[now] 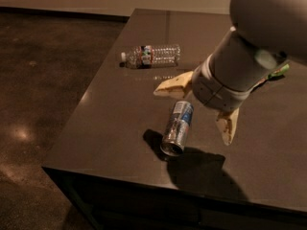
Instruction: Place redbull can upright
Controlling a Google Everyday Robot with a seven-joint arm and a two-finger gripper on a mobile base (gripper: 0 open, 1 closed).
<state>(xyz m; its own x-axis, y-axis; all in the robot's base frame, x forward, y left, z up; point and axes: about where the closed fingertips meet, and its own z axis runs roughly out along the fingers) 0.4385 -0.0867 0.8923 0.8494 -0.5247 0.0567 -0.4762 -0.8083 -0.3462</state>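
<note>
The redbull can [176, 128] lies on its side on the dark table [115, 123], its silver top facing the front edge. My gripper [194, 111] hovers just above the can's far end, open. One cream finger [171, 86] points left behind the can. The other finger [228, 126] points down to the can's right. The can lies between and below them, untouched.
A clear plastic water bottle [151, 55] lies on its side at the back left of the table. A green object [278, 72] shows at the right, mostly hidden by the arm. The table's front edge [144, 176] is close to the can.
</note>
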